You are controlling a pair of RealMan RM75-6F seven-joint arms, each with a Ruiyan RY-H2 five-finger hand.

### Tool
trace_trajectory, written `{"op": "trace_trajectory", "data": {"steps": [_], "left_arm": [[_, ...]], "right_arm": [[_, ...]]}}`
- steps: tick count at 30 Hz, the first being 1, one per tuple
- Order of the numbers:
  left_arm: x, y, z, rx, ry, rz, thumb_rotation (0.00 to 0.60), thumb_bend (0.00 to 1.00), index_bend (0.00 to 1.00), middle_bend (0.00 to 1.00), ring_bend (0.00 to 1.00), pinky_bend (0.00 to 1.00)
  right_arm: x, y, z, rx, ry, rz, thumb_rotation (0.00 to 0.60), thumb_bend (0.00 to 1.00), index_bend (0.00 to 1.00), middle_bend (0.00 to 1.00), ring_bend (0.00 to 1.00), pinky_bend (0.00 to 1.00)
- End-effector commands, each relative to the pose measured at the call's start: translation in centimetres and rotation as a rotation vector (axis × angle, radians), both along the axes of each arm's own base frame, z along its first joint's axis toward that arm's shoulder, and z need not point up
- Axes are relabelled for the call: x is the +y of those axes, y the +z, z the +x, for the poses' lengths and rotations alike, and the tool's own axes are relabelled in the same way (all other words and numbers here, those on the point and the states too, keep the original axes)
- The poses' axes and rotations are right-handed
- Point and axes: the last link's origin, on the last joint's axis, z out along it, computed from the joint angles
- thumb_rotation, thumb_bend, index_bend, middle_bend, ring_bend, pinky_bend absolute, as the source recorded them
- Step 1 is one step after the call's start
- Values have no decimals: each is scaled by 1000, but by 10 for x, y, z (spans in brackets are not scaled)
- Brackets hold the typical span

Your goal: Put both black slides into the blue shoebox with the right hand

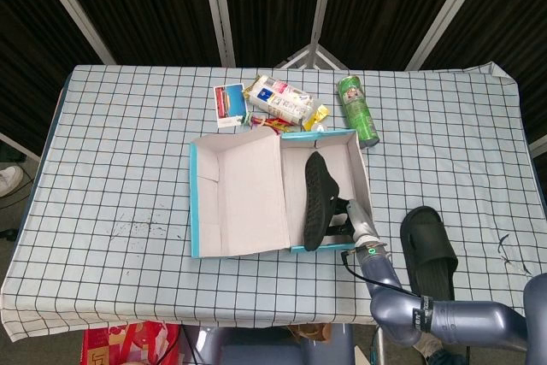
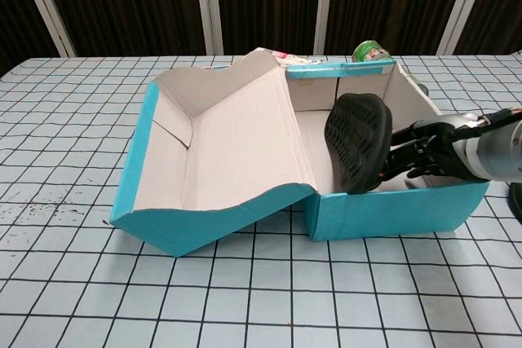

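One blue shoebox [image 1: 198, 211], two black slides, one slide [image 1: 318, 198] gripped on edge inside by right hand [image 1: 355, 220], other slide [image 1: 429, 241] on table.

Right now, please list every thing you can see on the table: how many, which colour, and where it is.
shoebox: 1, blue outside, pale inside, table centre, lid folded open to the left.
slide in box: 1, black, on edge in the box's right half, sole showing.
slide on table: 1, black, right of the box near the front edge.
can: 1, green, lying behind the box.
snack packet: 1, white with print, behind the box.
card: 1, blue and red, left of the packet.
small wrappers: several, mixed colours, at the box's back wall.
tablecloth: 1, white with black grid.
right hand: 1, dark, holds the slide in the box.
left hand: not in view.
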Motion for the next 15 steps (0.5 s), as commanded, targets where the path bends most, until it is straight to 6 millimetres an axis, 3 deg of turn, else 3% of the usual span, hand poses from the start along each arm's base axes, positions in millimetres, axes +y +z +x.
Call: {"op": "trace_trajectory", "data": {"steps": [1, 15], "left_arm": [[0, -1, 0, 1, -1, -3, 600, 373, 84, 0, 0, 92], [0, 0, 0, -2, -3, -4, 600, 373, 84, 0, 0, 92]], "right_arm": [[2, -3, 7, 65, -8, -2, 600, 673, 614, 428, 250, 67], [-2, -3, 39, 40, 0, -31, 600, 673, 613, 397, 250, 67]]}}
